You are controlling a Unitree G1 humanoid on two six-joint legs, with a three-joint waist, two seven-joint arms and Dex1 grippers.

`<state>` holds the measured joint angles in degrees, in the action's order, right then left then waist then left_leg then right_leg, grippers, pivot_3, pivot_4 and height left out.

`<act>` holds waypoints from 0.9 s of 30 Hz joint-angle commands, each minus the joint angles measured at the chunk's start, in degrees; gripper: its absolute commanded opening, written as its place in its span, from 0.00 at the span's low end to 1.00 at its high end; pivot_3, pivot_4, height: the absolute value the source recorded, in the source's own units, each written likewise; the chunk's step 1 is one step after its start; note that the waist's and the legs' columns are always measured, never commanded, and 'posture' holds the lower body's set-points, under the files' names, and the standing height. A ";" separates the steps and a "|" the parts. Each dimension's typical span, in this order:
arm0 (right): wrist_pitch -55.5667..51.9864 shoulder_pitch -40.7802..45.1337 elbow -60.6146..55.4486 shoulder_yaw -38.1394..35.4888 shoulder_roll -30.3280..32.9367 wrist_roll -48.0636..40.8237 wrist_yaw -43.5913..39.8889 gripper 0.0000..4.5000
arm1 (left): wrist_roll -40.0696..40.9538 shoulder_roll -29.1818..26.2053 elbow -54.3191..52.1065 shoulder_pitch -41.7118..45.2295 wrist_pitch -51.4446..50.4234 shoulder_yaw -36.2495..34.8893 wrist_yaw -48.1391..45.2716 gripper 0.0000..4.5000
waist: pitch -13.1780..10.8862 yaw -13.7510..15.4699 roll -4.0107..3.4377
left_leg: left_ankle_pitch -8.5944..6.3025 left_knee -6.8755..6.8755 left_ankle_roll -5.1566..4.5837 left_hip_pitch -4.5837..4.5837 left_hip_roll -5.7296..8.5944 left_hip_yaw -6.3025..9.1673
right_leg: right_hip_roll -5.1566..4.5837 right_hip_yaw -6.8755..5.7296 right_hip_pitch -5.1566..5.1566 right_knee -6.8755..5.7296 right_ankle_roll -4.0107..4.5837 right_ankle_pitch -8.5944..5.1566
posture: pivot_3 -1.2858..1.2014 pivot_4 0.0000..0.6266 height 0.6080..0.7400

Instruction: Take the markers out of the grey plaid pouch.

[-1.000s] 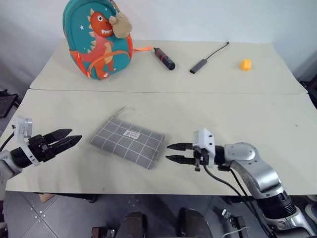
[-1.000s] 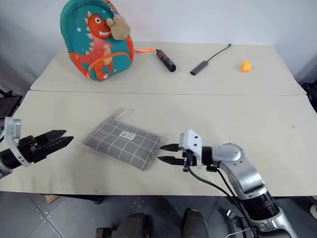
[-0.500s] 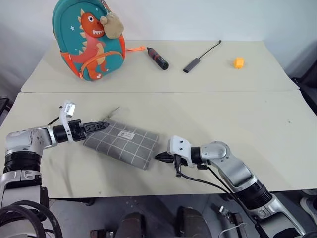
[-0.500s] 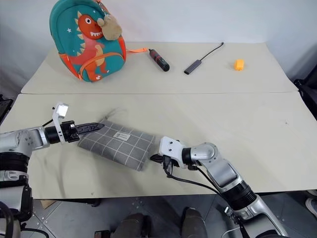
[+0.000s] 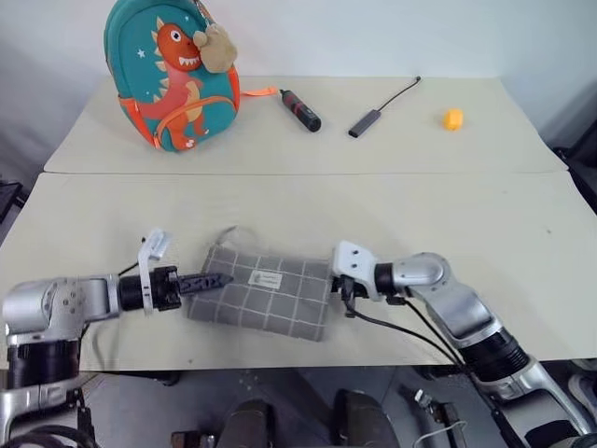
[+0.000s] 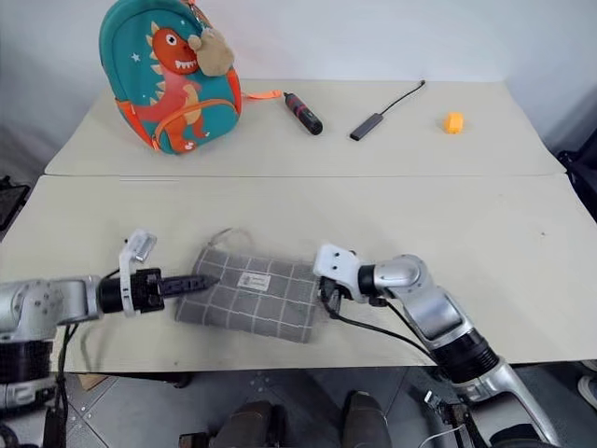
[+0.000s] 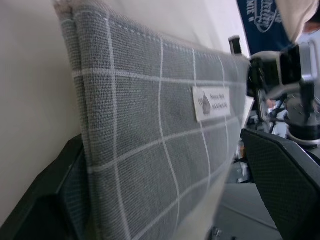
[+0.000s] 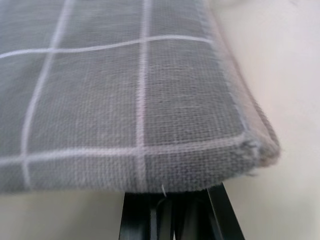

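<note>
The grey plaid pouch lies flat near the table's front edge, white label up. My left gripper is open and straddles the pouch's left end. In the left wrist view the pouch lies between its two black fingers. My right gripper is shut at the pouch's right end. In the right wrist view its closed fingers run under the pouch's edge, which hides their tips. The markers are hidden.
At the back of the table stand a teal dinosaur backpack, a black-and-red cylindrical tool, a black cable with an adapter and a small orange object. A seam runs across the table.
My left gripper swung right and now straddles the pouch's left end. The pouch slid right and turned a little. My right gripper closed fully and stayed at the pouch's right end.
</note>
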<state>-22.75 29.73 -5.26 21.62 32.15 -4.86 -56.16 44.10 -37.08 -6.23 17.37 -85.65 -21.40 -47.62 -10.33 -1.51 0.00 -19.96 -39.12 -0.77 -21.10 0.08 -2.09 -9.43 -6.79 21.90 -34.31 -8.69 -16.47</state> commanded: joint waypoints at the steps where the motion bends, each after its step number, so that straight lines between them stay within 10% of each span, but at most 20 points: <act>1: 0.14 2.25 0.77 -1.58 1.53 2.61 1.36 0.01 | 4.27 5.29 -8.00 -5.57 -6.47 -4.35 5.96 1.00 | 0.00 0.01 0.00 | 0.00 0.00 0.00 0.02 0.02 -0.02 | -0.01 0.04 0.00 -0.01 0.00 0.00 | 0.52 0.24 1.00; 16: 9.16 -6.70 -6.09 -16.15 2.05 -7.59 1.71 0.01 | 20.83 13.19 -13.01 -15.50 -6.85 -18.17 26.95 1.00 | 0.00 1.33 0.00 | -0.03 0.00 0.03 0.02 0.01 -0.03 | 0.00 0.06 -0.04 0.12 0.00 0.00 | 0.52 0.24 1.00; 27: 2.92 -4.75 -7.57 -4.32 -1.62 -3.03 1.90 0.01 | 26.02 8.90 -8.30 -14.52 -6.65 -14.82 28.27 1.00 | 0.01 0.72 -0.03 | -0.07 0.07 0.16 0.59 -0.11 -0.18 | 0.10 0.33 -0.31 -0.12 0.11 -0.06 | 0.52 0.24 1.00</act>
<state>-19.26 24.23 -12.36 16.12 30.57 -9.64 -54.90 70.56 -27.42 -15.51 3.09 -91.93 -36.74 -20.64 -10.31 -0.80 -0.03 -20.03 -39.05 -0.61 -20.52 -0.01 -2.27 -9.35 -6.47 21.59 -34.43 -8.58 -16.53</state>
